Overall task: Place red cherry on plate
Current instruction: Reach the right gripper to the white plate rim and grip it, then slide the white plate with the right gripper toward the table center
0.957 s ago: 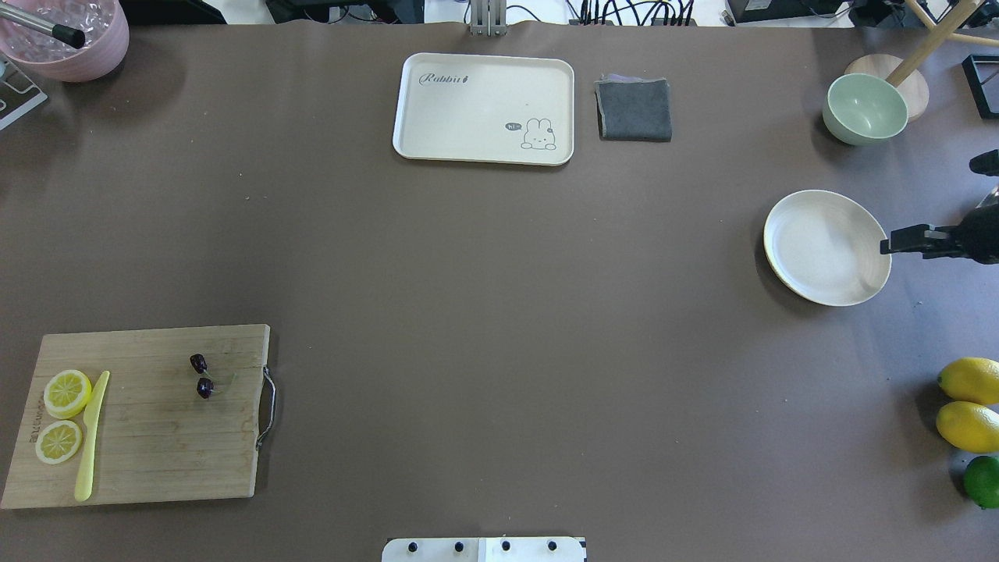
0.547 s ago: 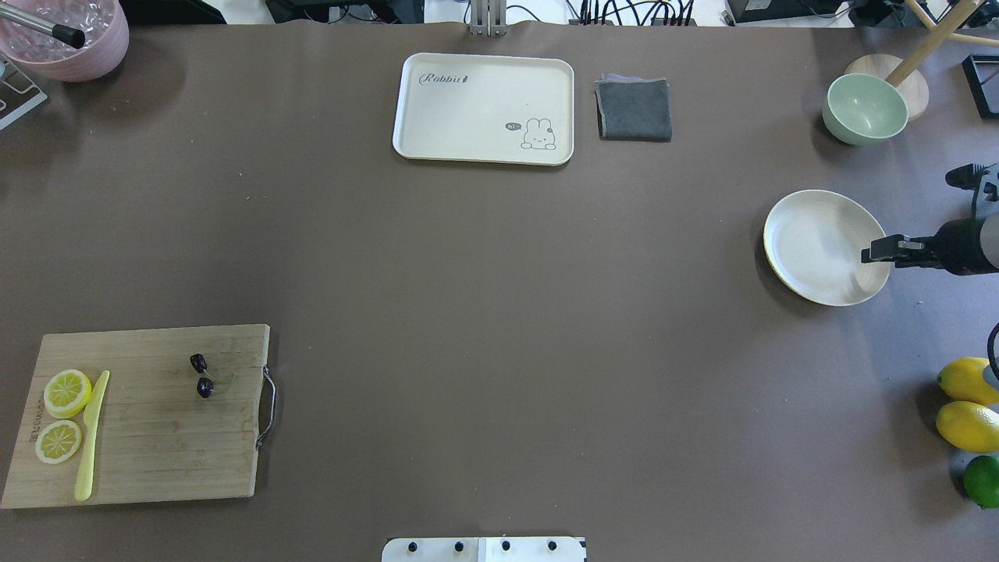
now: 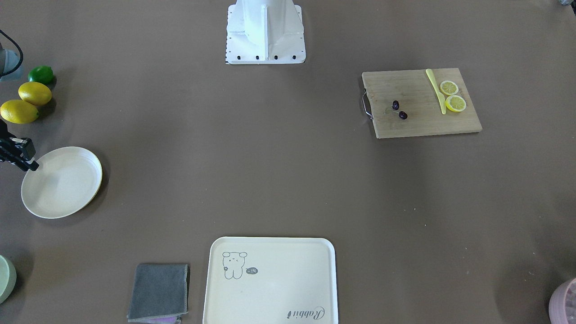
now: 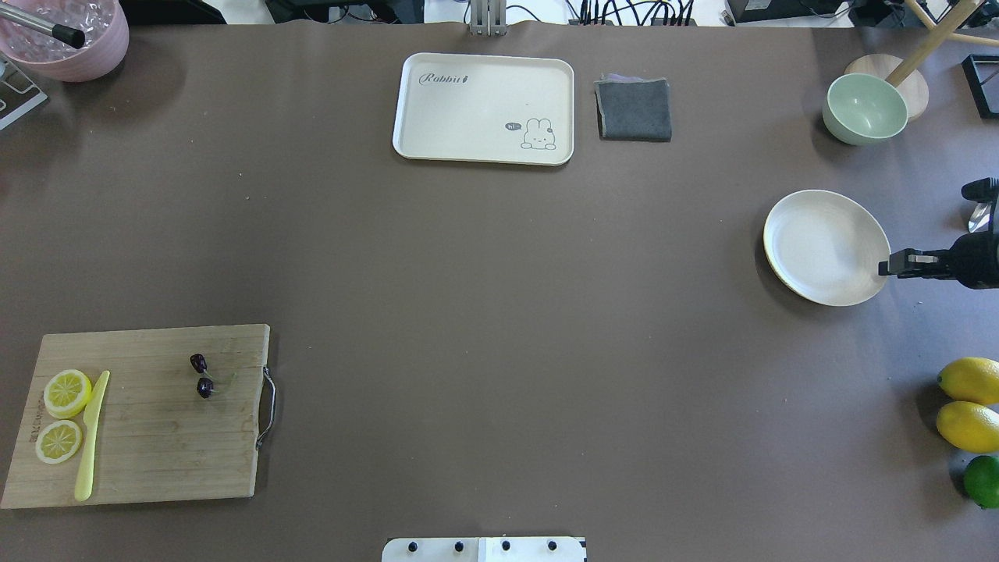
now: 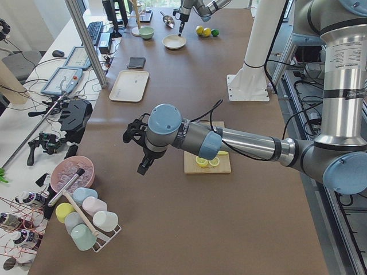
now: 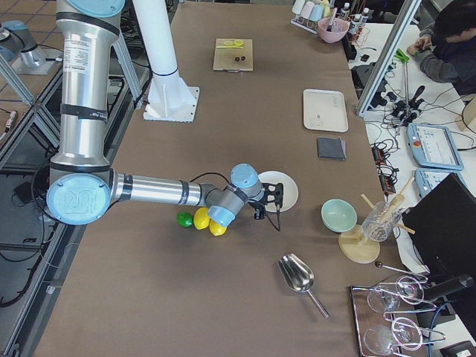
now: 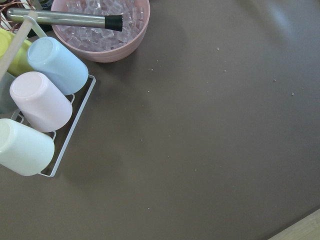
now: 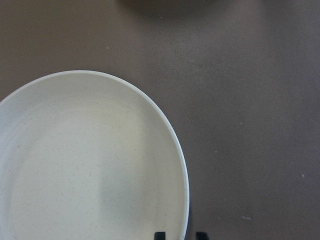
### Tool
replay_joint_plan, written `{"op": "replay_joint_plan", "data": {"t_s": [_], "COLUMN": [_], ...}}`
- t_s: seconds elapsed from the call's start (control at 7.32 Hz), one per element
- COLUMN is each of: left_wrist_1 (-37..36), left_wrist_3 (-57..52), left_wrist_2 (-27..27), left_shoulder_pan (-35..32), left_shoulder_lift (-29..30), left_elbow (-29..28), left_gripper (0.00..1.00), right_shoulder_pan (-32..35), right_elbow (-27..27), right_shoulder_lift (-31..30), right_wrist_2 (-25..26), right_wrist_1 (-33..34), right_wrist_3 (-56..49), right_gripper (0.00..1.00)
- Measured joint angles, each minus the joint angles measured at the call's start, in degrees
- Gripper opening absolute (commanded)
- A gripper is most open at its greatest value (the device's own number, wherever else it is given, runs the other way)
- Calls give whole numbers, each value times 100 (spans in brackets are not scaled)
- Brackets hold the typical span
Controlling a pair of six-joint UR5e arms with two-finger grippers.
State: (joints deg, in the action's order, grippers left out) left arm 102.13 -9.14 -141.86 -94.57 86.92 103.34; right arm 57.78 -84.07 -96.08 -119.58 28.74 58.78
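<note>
The red cherry (image 4: 201, 375), two tiny dark fruits on thin stems, lies on the bamboo cutting board (image 4: 156, 453) at the near left, also seen from the front (image 3: 399, 110). Far across the table at the right sits the plate (image 4: 819, 242), round, cream-white and bare. My right gripper (image 4: 883, 268) hovers at its right rim. In the right wrist view the two fingertips (image 8: 159, 234) stand a little apart, either side of the plate's (image 8: 90, 160) rim, holding nothing. My left gripper (image 5: 141, 169) hangs above the table beyond the board; I cannot tell whether it is open or shut.
On the board lie two lemon slices (image 4: 67, 393) and a yellow knife (image 4: 92, 437). A cream tray (image 4: 484, 109), grey cloth (image 4: 634, 109) and green bowl (image 4: 865, 108) line the far side. Lemons (image 4: 970, 380) and a lime (image 4: 982, 480) sit near right. A pink bowl (image 7: 100, 30) stands beside cups.
My right gripper pushed left over the plate's rim, then drew back right to the rim's edge, ending slightly nearer the robot. Plate and cherry have not moved.
</note>
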Motion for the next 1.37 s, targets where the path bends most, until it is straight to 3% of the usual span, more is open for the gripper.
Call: {"op": "replay_joint_plan", "data": {"t_s": [0.55, 0.96, 1.09, 1.37], "left_wrist_1": [0, 0, 0, 0], "left_wrist_3": [0, 2, 27, 127], "left_wrist_2": [0, 0, -5, -26], "left_shoulder_pan": [0, 0, 0, 2], "left_shoulder_lift": [0, 0, 0, 1], "left_elbow": [-3, -5, -2, 2], "left_gripper": [98, 98, 98, 98], "right_shoulder_pan": [-4, -219, -518, -1472], "right_elbow": [-183, -745, -986, -1648], "right_shoulder_lift": [195, 682, 952, 1588], "right_wrist_2": [-103, -198, 22, 951], "right_wrist_1": [27, 275, 646, 1883], "right_wrist_3": [638, 2064, 2433, 3177], "right_gripper": [0, 0, 0, 0]}}
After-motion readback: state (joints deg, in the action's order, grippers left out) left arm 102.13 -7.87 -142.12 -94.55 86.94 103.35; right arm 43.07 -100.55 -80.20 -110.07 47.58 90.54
